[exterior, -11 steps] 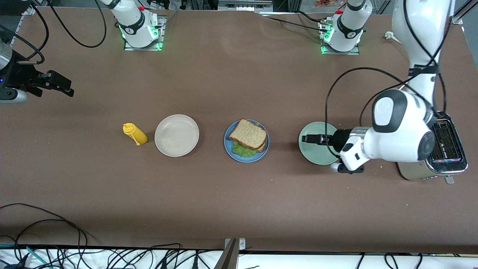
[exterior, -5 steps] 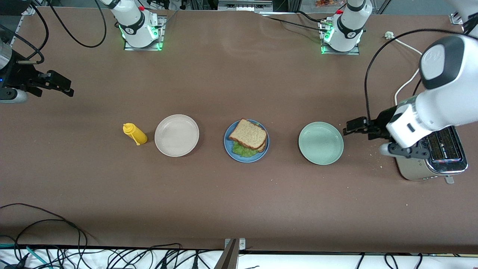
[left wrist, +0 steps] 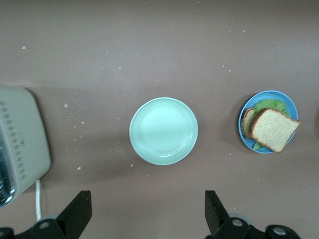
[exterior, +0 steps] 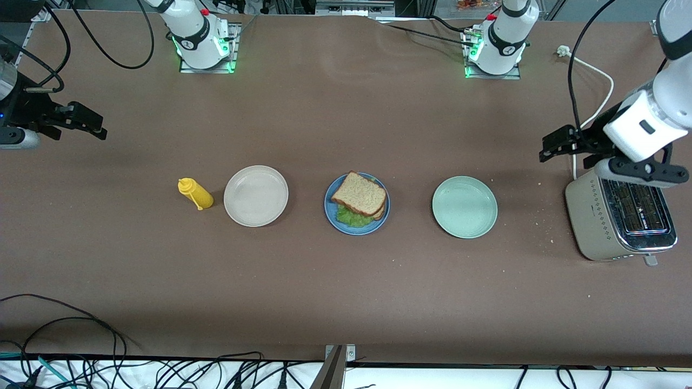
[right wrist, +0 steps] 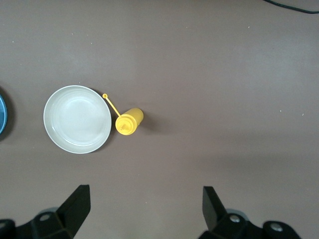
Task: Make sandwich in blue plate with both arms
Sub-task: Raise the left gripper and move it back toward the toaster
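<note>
Brown toast tops the sandwich (exterior: 359,201), lettuce poking out at six o'clock, on our blue plate (exterior: 332,215) mid-table; assembly looks finished. We hold our left gripper (exterior: 557,145) open beside the toaster (exterior: 616,219) and our right gripper (exterior: 81,121) open at its table end, clear of the food.

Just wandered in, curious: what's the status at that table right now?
Left pincer open beside the toaster; right pincer open, waiting at its table end. Sandwich assembled on blue plate. Nothing in the way.
</note>
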You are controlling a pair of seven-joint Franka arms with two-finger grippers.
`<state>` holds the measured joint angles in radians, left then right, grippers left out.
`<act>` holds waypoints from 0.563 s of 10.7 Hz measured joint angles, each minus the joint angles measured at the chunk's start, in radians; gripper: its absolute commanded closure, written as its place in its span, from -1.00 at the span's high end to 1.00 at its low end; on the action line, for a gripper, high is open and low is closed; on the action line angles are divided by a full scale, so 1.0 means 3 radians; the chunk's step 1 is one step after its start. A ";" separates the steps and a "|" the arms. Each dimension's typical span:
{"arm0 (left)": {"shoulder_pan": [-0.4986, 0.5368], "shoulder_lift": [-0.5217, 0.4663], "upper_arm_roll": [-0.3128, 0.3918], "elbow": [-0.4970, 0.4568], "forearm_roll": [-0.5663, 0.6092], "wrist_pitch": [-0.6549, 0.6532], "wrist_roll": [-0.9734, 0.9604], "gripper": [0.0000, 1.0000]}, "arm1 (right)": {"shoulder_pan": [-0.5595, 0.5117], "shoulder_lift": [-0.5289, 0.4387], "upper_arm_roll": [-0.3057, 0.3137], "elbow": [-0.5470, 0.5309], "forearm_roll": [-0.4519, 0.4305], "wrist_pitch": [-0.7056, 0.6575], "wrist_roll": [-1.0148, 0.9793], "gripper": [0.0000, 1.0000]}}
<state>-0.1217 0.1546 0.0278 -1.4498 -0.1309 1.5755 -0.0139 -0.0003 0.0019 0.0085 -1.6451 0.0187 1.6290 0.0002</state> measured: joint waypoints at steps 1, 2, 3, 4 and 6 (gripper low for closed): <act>-0.0003 -0.0070 -0.0003 -0.0003 0.0087 -0.0069 0.0000 1.00 | 0.0000 0.0000 0.0000 0.0000 0.0000 0.0000 0.0000 1.00; -0.0006 -0.0133 -0.0005 -0.0005 0.0171 -0.0132 0.0000 1.00 | 0.0000 0.0000 0.0000 0.0000 0.0000 0.0000 0.0000 1.00; -0.0007 -0.0186 -0.0005 -0.0009 0.0236 -0.0199 0.0000 1.00 | 0.0000 0.0000 0.0000 0.0000 0.0001 0.0000 0.0000 1.00; -0.0007 -0.0223 -0.0005 -0.0016 0.0306 -0.0264 0.0000 1.00 | 0.0000 0.0000 0.0000 0.0000 0.0001 0.0000 0.0000 1.00; -0.0007 -0.0254 -0.0004 -0.0017 0.0383 -0.0423 0.0000 1.00 | 0.0000 0.0000 0.0000 0.0000 0.0001 0.0000 0.0000 1.00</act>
<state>-0.1239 0.0785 0.0267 -1.4549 -0.0161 1.4486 -0.0140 -0.0003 0.0019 0.0086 -1.6451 0.0189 1.6291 0.0002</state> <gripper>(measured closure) 0.000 0.000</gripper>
